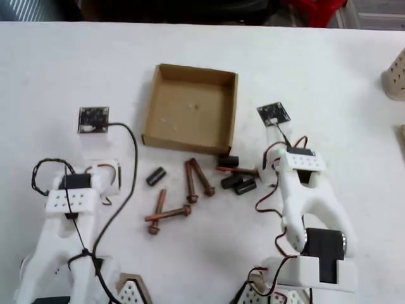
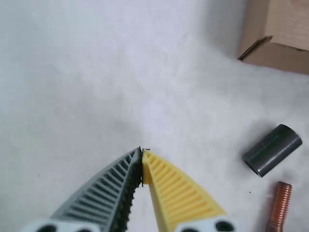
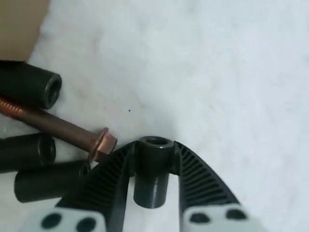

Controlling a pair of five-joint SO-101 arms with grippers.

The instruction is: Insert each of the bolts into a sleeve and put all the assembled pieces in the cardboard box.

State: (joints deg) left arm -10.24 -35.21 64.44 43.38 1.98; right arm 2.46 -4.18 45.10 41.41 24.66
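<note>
The open cardboard box (image 1: 190,107) sits mid-table with nothing in it. In front of it lie several copper bolts (image 1: 168,214) and black sleeves (image 1: 155,176). My right gripper (image 3: 153,145) is shut on one black sleeve (image 3: 152,179), held upright just above the table. Close beside it are a bolt (image 3: 53,124) and three more sleeves (image 3: 29,87). From above, that right gripper (image 1: 273,168) is right of the sleeve cluster (image 1: 237,183). My left gripper (image 2: 142,155) is shut on nothing over bare table, with a sleeve (image 2: 273,150) and a bolt tip (image 2: 279,205) off to one side.
Two small black boards (image 1: 93,119) (image 1: 273,114) with cables are mounted on the arms, one on each wrist. A beige perforated object (image 1: 395,76) stands at the far right edge. A corner of the box (image 2: 275,34) is ahead of the left gripper.
</note>
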